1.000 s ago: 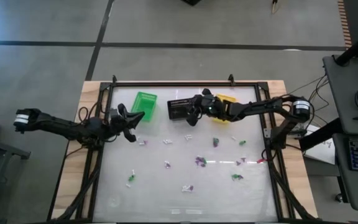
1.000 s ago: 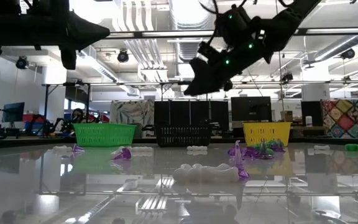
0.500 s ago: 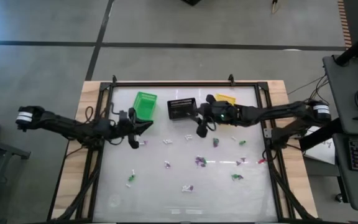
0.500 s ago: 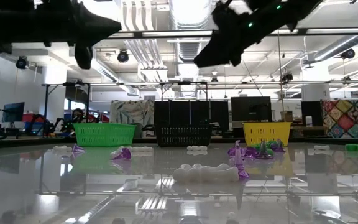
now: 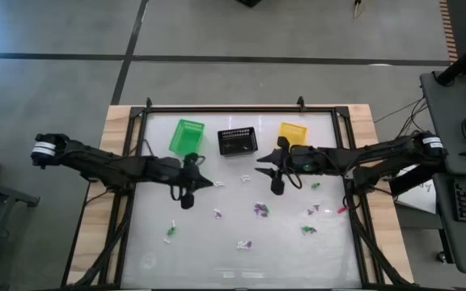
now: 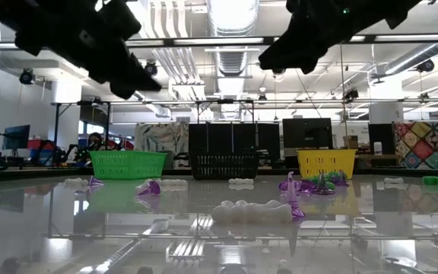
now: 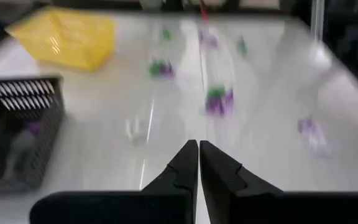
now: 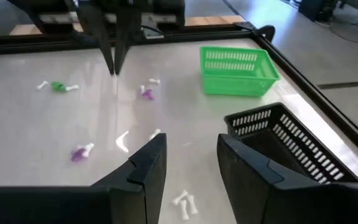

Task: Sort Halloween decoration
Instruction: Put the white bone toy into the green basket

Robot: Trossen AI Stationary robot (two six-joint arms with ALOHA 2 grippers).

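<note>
The Halloween decoration lies scattered on the glossy table as tiny trinkets: a white one [image 5: 219,184], a purple one [image 5: 260,210], a green one [image 5: 171,233] and several more. My left gripper [image 5: 209,183] [image 7: 198,149] hovers shut over the table's middle left with nothing between its fingers. My right gripper [image 5: 260,171] [image 8: 191,146] faces it from the right, open and holding nothing, on the near side of the black basket [image 5: 237,141]. A white trinket [image 8: 185,200] lies below its fingers.
Three small baskets stand in a row near the far edge: green [image 5: 186,136], black, yellow [image 5: 292,133]. A black metal frame [image 5: 241,108] runs around the table. Both arms hang well above the tabletop in the low view, left [image 6: 90,46] and right [image 6: 318,30].
My left gripper has drawn away from the green basket toward the table's middle and near side, its fingers tipping up from pointing steeply down to a slant. My right gripper has left the black basket, swinging toward the near edge and rising.
</note>
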